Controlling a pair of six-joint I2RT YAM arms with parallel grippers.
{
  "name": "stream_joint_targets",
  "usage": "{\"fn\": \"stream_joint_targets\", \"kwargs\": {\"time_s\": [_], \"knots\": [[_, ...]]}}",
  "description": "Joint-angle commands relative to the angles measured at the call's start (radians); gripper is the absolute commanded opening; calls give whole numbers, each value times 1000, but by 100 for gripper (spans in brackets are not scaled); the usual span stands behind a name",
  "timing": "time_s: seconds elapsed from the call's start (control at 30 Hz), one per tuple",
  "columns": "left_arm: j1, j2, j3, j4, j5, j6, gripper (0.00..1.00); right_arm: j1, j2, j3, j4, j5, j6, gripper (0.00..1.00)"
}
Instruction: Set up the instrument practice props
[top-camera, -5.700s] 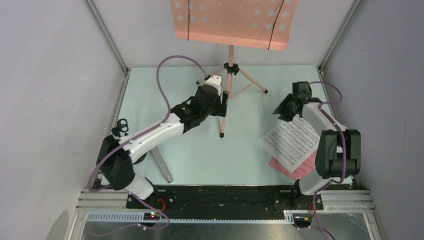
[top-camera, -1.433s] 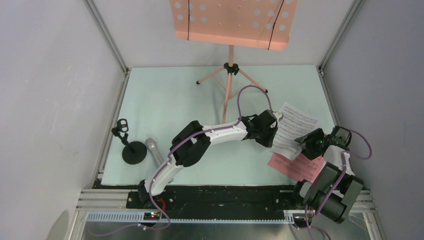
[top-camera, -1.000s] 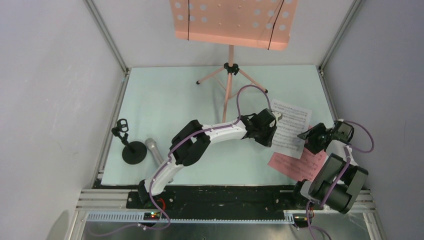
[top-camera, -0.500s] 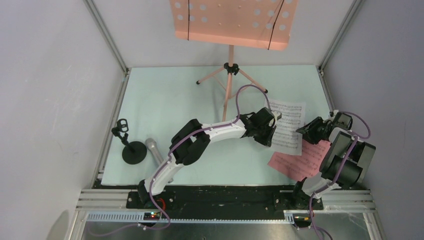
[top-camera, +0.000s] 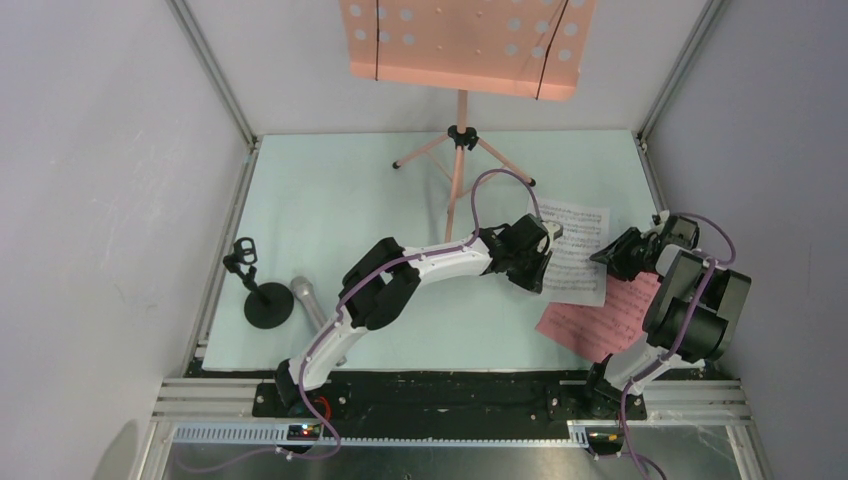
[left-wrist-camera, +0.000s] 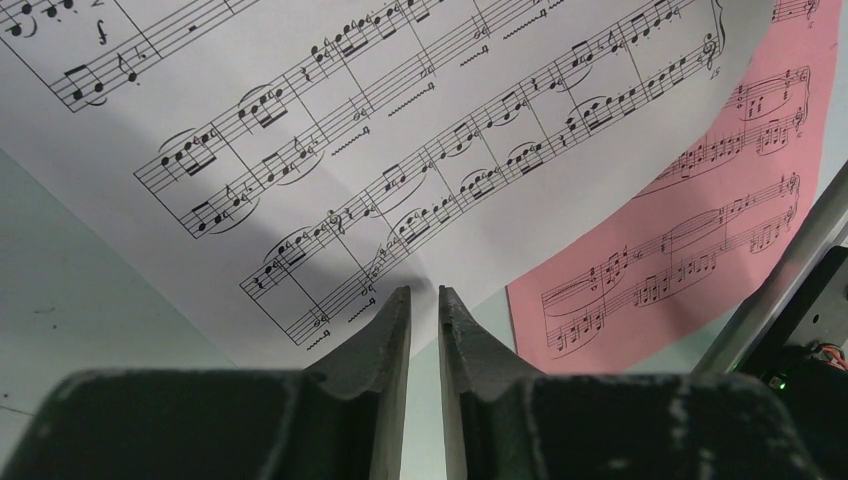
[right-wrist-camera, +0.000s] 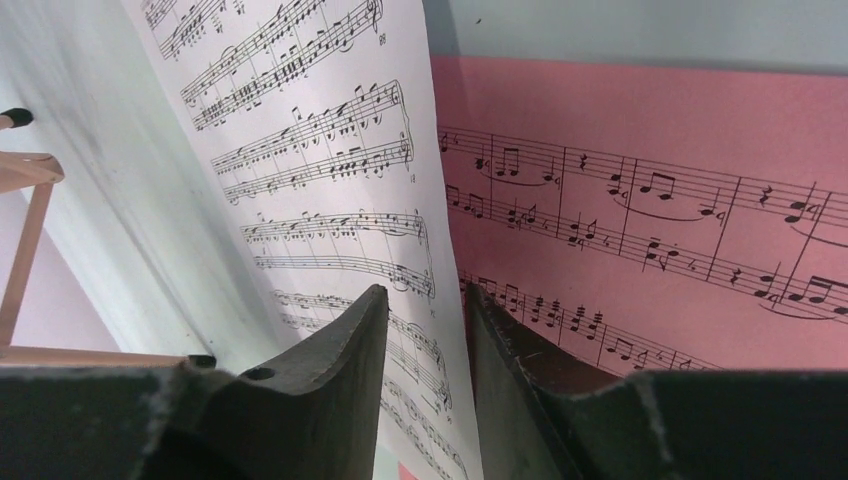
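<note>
Near one edge of the white page (left-wrist-camera: 400, 120), your left tool (left-wrist-camera: 423, 292) is nearly shut but not gripping it. From there the sheet spans rightward, partly over the pink page (left-wrist-camera: 680, 230) on the counter (top-camera: 350, 200). Your right tool (right-wrist-camera: 425, 292) straddles the opposite edge, jaws apart, not yet clamped.

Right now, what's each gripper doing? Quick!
Left gripper: nearly shut at the white page, not gripping it.
Right gripper: open, jaws astride that page's edge.
</note>
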Motion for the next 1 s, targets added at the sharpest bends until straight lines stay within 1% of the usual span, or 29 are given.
{"fn": "stream_joint_targets", "kwargs": {"time_s": [0.0, 0.07, 0.27, 0.33, 0.4, 0.47, 0.53, 0.57, 0.6, 0.63, 0.7, 0.83, 0.9, 0.97], "knots": [[7, 47, -8, -90, -7, 28, 21, 24, 1, 33, 65, 61, -14, 37], [8, 48, -4, -90, -5, 27, 21, 31, 10, 34, 107, 51, -8, 36], [14, 49, -5, -91, -1, 25, 21, 45, 78, 73, 137, -4, -14, 35], [15, 48, -8, -90, -5, 25, 20, 45, 85, 77, 151, -11, -8, 37], [14, 50, -9, -90, -3, 24, 19, 45, 91, 84, 161, -11, -1, 41], [15, 51, -11, -89, -2, 24, 18, 47, 93, 90, 171, -13, 7, 41], [15, 50, -15, -89, -4, 25, 18, 49, 101, 98, 174, -26, 11, 30], [14, 47, -16, -90, -4, 26, 18, 51, 103, 102, 171, -29, 11, 20], [14, 46, -17, -90, -5, 25, 18, 55, 102, 102, 166, -30, 10, 15], [15, 40, -17, -89, -9, 26, 18, 59, 100, 103, 154, -23, 2, 7], [18, 31, -17, -90, -13, 30, 19, 72, 85, 96, 146, -5, -9, 0], [28, 10, -11, -90, -17, 32, 23, 102, 31, 70, 174, 36, 3, 0], [36, -8, -8, -90, -17, 35, 30, 117, 3, 70, 171, 55, 9, 0], [45, -45, -18, -90, -28, 43, 46, 127, -46, 71, 158, 77, 6, 0]]}}
